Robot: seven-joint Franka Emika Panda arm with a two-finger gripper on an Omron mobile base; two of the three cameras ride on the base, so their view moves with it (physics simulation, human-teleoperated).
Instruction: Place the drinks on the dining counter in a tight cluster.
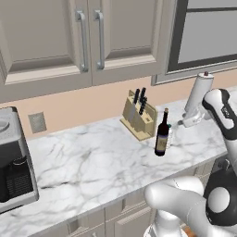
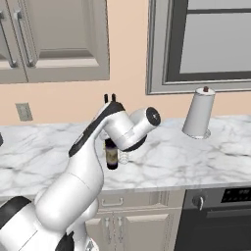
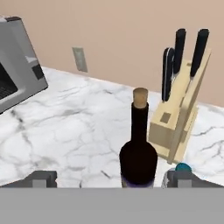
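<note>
A tall dark wine bottle [image 1: 161, 136] with a pale label and a cork stands upright on the marble counter under the wall cabinets. A small clear water bottle [image 1: 169, 137] stands right beside it. In the hand view my gripper [image 3: 111, 180] is open. Its fingertips [image 3: 42, 178] stand wide apart, still short of the wine bottle [image 3: 138, 153], not touching it. The water bottle's cap [image 3: 183, 167] peeks out by the right tip. In the right base view my arm partly covers the wine bottle [image 2: 112, 156]. The dining counter is out of view.
A wooden knife block [image 1: 139, 116] stands just behind the bottles against the wall. A paper towel roll [image 1: 198, 98] is to their right, and a dark coffee machine [image 1: 13, 162] sits at the counter's far left. An oven front [image 2: 220, 215] shows below right.
</note>
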